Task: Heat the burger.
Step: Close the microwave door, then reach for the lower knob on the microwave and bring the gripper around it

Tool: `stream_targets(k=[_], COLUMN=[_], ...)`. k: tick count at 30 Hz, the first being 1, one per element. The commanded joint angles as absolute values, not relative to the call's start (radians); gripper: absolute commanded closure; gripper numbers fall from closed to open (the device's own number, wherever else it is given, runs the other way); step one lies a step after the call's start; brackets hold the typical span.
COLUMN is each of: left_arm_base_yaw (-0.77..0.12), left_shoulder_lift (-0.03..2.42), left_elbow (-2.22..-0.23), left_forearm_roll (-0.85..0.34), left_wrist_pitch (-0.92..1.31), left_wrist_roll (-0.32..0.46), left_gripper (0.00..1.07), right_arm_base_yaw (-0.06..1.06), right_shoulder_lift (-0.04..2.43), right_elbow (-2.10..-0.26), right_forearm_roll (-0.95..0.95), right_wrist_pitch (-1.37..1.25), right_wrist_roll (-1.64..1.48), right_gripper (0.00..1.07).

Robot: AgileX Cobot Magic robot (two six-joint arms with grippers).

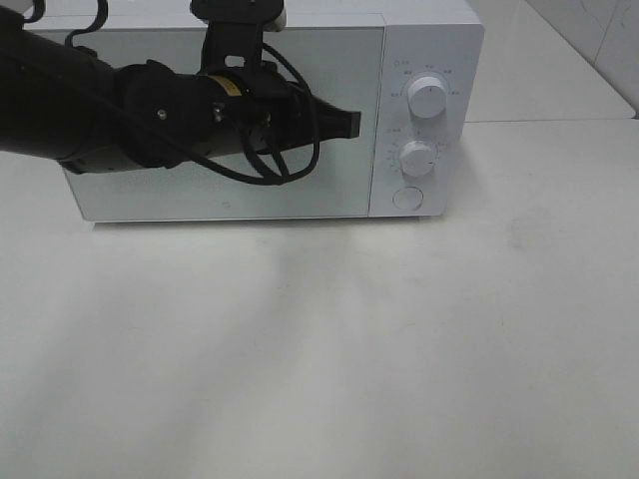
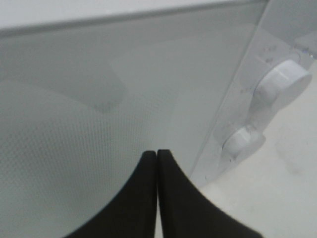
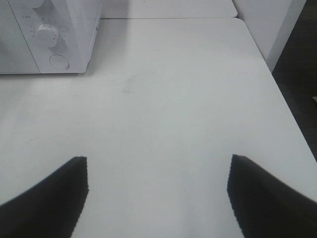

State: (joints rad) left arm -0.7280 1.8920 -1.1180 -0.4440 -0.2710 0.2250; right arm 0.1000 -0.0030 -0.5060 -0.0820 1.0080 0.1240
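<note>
Where the smooth white table point(image 1: 319, 359) fills the lower frame, a boxy white microwave point(image 1: 429, 50) stands upper centre. The black left hand point(image 1: 349, 123), pressed together, hangs before its hazy, seemingly shut grey door point(image 1: 329, 185). The right hand point(image 3: 157, 171) is spread. I cannot tell where the burger is.

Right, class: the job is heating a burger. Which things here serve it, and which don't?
Job: microwave, its closed door, upper dial, lower dial, round button, shut left gripper. No burger in view.
Idle: open right gripper, white table.
</note>
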Motion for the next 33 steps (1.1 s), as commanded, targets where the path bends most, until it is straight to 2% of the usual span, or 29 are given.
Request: stream_targets(k=[1,2,3,4,5,6,7,8,9,10,11,19,20,25,29,30,31,33], left_arm_base_yaw=[-0.728,-0.728,-0.728,-0.728,-0.728,-0.728,-0.728,-0.728,-0.728,-0.728,-0.728,-0.725,-0.725,-0.725,-0.725,-0.723,-0.723,-0.688], left_shoulder_lift=[1.834,1.834,1.802,1.802,1.772,1.761,1.761,1.740,1.730,1.730,1.713,1.649,1.630,1.586,1.530,1.510,1.510,1.480], left_elbow=[-1.073,-1.073,-1.048,-1.048,-1.025,-1.018,-1.018,-1.006,-1.003,-1.003,-1.002,-1.002,-1.002,-1.002,-1.002,-1.002,-1.002,-1.002], left_forearm_roll=[-0.449,-0.449,-0.449,-0.449,-0.449,-0.449,-0.449,-0.449,-0.448,-0.448,-0.435,-0.317,-0.291,-0.264,-0.190,-0.133,-0.133,-0.062], left_wrist_pitch=[-0.174,-0.174,-0.106,-0.106,-0.047,-0.025,-0.025,0.026,0.049,0.049,0.106,0.332,0.413,0.533,0.646,0.687,0.687,0.759], left_wrist_roll=[0.224,0.224,0.224,0.224,0.224,0.224,0.224,0.224,0.224,0.224,0.224,0.224,0.223,0.194,0.110,0.054,0.054,-0.037], left_gripper=[0.93,0.93,0.76,0.76,0.50,0.40,0.40,0.16,0.09,0.09,0.05,0.05,0.05,0.05,0.06,0.06,0.06,0.06], right_arm_base_yaw=[0.093,0.093,0.093,0.093,0.093,0.093,0.093,0.093,0.093,0.093,0.093,0.093,0.093,0.093,0.093,0.093,0.093,0.093], right_shoulder_lift=[-0.036,-0.036,-0.036,-0.036,-0.036,-0.036,-0.036,-0.036,-0.036,-0.036,-0.036,-0.036,-0.036,-0.036,-0.036,-0.036,-0.036,-0.036], right_elbow=[-0.502,-0.502,-0.502,-0.502,-0.502,-0.502,-0.502,-0.502,-0.502,-0.502,-0.502,-0.502,-0.502,-0.502,-0.502,-0.502,-0.502,-0.502], right_forearm_roll=[-0.085,-0.085,-0.085,-0.085,-0.085,-0.085,-0.085,-0.085,-0.085,-0.085,-0.085,-0.085,-0.085,-0.085,-0.085,-0.085,-0.085,-0.085], right_wrist_pitch=[0.997,0.997,0.997,0.997,0.997,0.997,0.997,0.997,0.997,0.997,0.997,0.997,0.997,0.997,0.997,0.997,0.997,0.997], right_wrist_roll=[0.123,0.123,0.123,0.123,0.123,0.123,0.123,0.123,0.123,0.123,0.123,0.123,0.123,0.123,0.123,0.123,0.123,0.123], right_gripper=[0.32,0.32,0.32,0.32,0.32,0.32,0.32,0.32,0.32,0.32,0.32,0.32,0.32,0.32,0.32,0.32,0.32,0.32])
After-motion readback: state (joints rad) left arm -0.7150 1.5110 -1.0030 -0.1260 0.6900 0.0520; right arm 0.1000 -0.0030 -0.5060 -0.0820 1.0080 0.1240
